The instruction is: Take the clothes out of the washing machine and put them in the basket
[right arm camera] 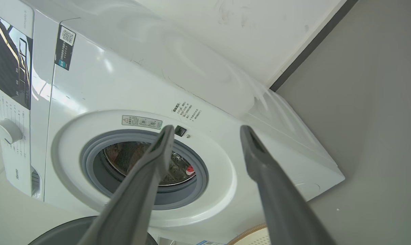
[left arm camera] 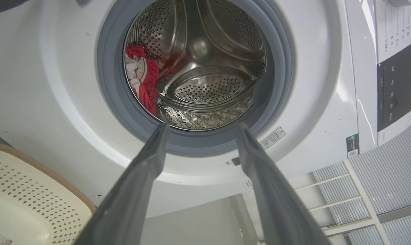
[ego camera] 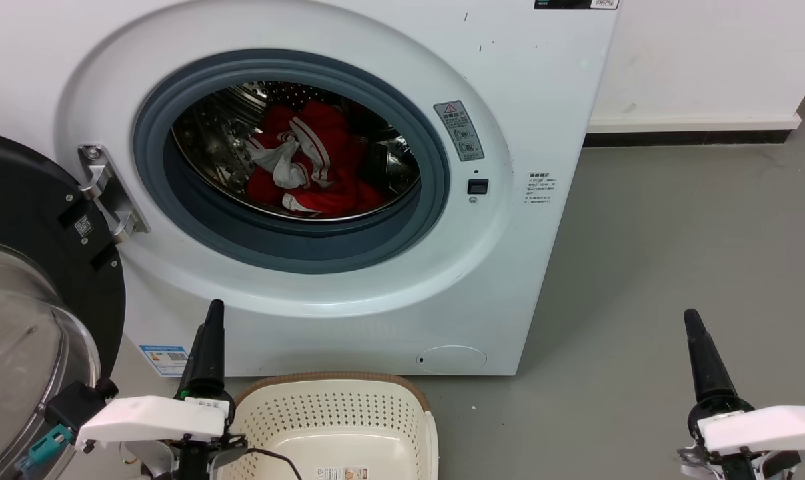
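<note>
Left wrist view showed the left pincer [left arm camera: 202,126] open and empty, aimed at the washer [left arm camera: 55,102]; the clothes [left arm camera: 142,78] lay in the drum [left arm camera: 209,85] beyond its tips. The basket [left arm camera: 28,190] sat just beside it, nearer than the washer. The right pincer [right arm camera: 207,127] was likewise spread wide, holding nothing, apart from the washer and clothes.

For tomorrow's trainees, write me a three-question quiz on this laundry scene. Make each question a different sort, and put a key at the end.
1. True or false: the door of the washing machine stands open.
2. Where are the red clothes? A in the drum; B in the basket; C on the floor.
3. Fill in: the left hand and the right hand are both ____.
Key: 1 true; 2 A; 3 open.
</note>
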